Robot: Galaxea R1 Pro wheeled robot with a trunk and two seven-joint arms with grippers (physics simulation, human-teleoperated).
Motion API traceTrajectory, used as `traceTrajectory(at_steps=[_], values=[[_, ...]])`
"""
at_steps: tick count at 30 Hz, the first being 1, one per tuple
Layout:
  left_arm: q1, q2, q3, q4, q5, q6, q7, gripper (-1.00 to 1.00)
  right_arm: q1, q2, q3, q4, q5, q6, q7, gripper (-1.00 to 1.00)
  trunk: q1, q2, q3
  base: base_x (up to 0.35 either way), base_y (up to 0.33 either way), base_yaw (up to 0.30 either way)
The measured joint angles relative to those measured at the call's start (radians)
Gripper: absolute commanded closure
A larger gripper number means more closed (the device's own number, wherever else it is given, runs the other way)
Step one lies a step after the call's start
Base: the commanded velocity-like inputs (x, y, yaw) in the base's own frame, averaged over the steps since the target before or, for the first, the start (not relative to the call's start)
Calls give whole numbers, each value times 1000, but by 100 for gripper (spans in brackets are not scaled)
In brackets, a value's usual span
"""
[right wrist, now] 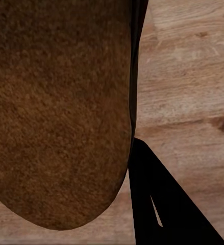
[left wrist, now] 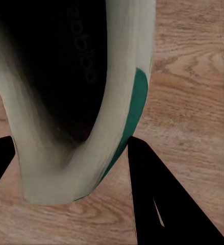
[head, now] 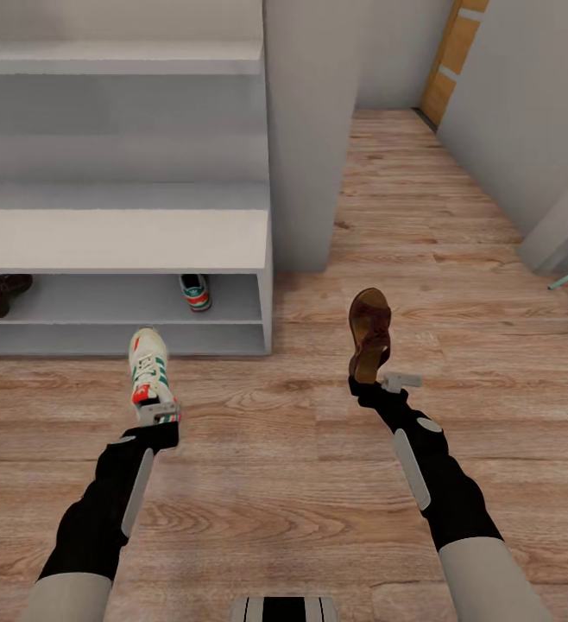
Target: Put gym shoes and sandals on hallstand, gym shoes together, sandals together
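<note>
1. Wood-plank floor (head: 457, 259) runs between grey walls; the rack (head: 120, 238) stands at left.
2. Rack shelf holds a sandal (head: 1, 294) and sneaker (head: 196, 291).
3. Left gripper (head: 156, 413) pinches a second sneaker (head: 149, 365); right gripper (head: 383, 380) pinches a second sandal (head: 369, 332).
4. The left wrist view shows that sneaker's dark inside (left wrist: 55, 71).

Light brown wood-plank floor (head: 457, 259) runs ahead of both end effectors into a narrow passage between plain grey walls (head: 310, 130). An orange-panelled door frame (head: 452, 52) stands at the far end, beyond the right end effector. Lighting is soft and even, without strong shadows.
</note>
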Motion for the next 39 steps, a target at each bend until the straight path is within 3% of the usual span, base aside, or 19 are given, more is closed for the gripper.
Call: traceTrajectory(at_steps=[9, 17, 28, 31, 32, 34, 36, 39], values=[[-123, 0, -51, 13, 0, 77, -1, 100, 0, 1, 0, 0, 0, 2, 0, 100, 0, 0, 0, 0, 0, 0], [-226, 0, -54, 150, 3, 146, -12, 100, 0, 1, 0, 0, 0, 2, 0, 100, 0, 0, 0, 0, 0, 0], [-248, 9, -55, 281, 0, 151, -60, 100, 0, 1, 0, 0, 0, 3, 0, 100, 0, 0, 0, 0, 0, 0], [-252, 24, -56, 289, -7, 152, -73, 100, 0, 1, 0, 0, 0, 3, 0, 100, 0, 0, 0, 0, 0, 0], [-253, 43, -56, 290, -10, 152, -84, 100, 0, 1, 0, 0, 0, 3, 0, 100, 0, 0, 0, 0, 0, 0], [-254, 64, -56, 291, -3, 151, -137, 100, 0, 1, 0, 0, 0, 3, 0, 100, 0, 0, 0, 0, 0, 0], [-254, 91, -56, 291, -5, 151, -227, 100, 0, 1, 0, 0, 0, 3, 0, 100, 0, 0, 0, 0, 0, 0], [-254, 116, -59, 290, -13, 151, -268, 100, 0, 1, 0, 0, 0, 3, 0, 100, 0, 0, 0, 0, 0, 0]])
